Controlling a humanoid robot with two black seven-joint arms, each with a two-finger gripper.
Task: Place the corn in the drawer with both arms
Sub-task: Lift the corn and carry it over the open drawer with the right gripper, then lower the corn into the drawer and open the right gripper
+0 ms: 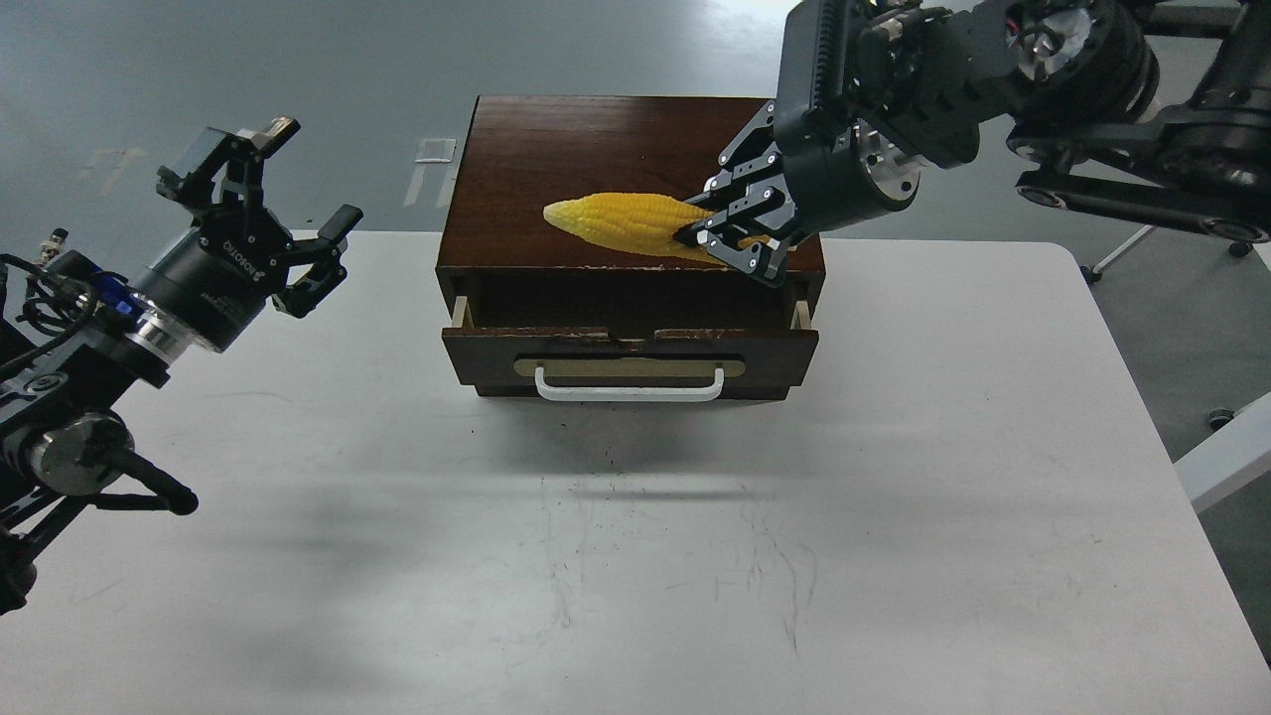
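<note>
A white table (894,556) carries a dark reddish-brown wooden box (596,149), its drawer (630,348) pulled partly open toward the camera, white bar handle (630,385) facing front. Over the box top, the right gripper (730,230) pinches the thick end of the yellow corn (621,220), whose pointed tip aims left. The left gripper (273,214) hangs above the table well left of the box, fingers spread and holding nothing.

floor (248,70): grey, glossy | table (894,516): white, scuffed | lighting: even
</note>
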